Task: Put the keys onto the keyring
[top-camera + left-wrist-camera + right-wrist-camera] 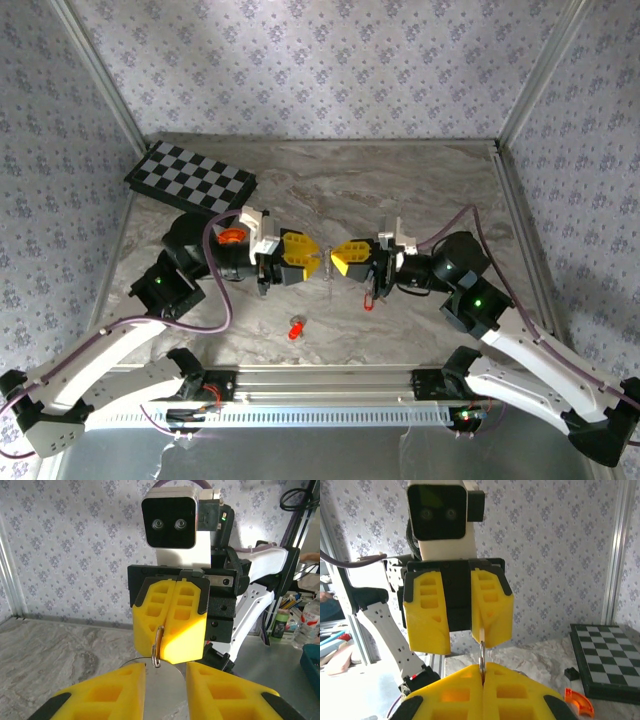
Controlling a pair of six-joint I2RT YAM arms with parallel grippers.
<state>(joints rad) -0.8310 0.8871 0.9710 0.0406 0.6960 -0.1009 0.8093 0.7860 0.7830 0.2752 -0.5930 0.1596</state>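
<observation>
The right gripper (482, 672) is clenched on the keyring (482, 655), holding it above the desk (400, 190). The left gripper (311, 258) faces it, released. A red key (295, 328) lies on the desk nearer the bases, and a second key (369, 300) shows beneath the right gripper.

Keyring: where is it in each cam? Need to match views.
Top external: keyring, centre, thin sliver at the right end effector's tip.
Left wrist: keyring lower centre, edge-on in the facing right end effector.
Right wrist: keyring lower centre, poking up from that end effector's shut fingers.
Shared landmark: the right end effector's yellow fingers.
</observation>
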